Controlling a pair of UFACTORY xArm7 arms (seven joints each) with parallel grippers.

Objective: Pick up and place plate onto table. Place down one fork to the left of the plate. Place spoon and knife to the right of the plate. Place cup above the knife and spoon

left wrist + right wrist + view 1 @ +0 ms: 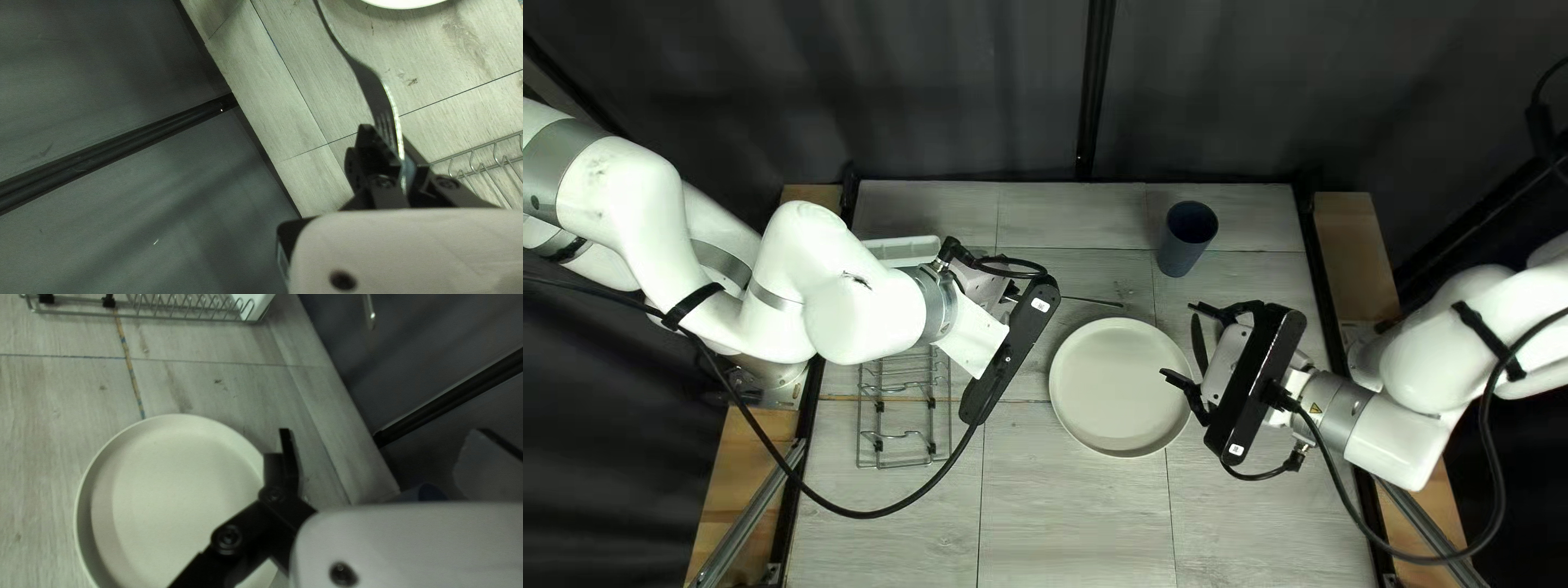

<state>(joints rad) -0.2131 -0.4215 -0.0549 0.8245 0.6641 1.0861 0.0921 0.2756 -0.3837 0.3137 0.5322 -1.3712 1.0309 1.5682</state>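
The pale wood-look table (1073, 523) runs away from you, with the wire rack (904, 446) on its left side and the plate (1122, 387) lying flat near the middle. Just right of the plate, your right gripper (1178, 341) has its jaws spread wide, with nothing visible between them. The fork (366, 73) is a little farther off, in your left gripper (388, 136), the jaws pinched nearly together on its tined end, its handle reaching out toward the plate's far side. Beyond, the cup (1186, 237) stands toward the far right, before the dark curtain (958, 98). You can't make out the knife or spoon.

The fork should be light, stiff and rather slick, hard to damage but apt to pivot, since your hold is at one end and the long handle levers against it. Mid-handle or the neck would balance better; with this hold, turn it gently and lower it flat left of the plate.
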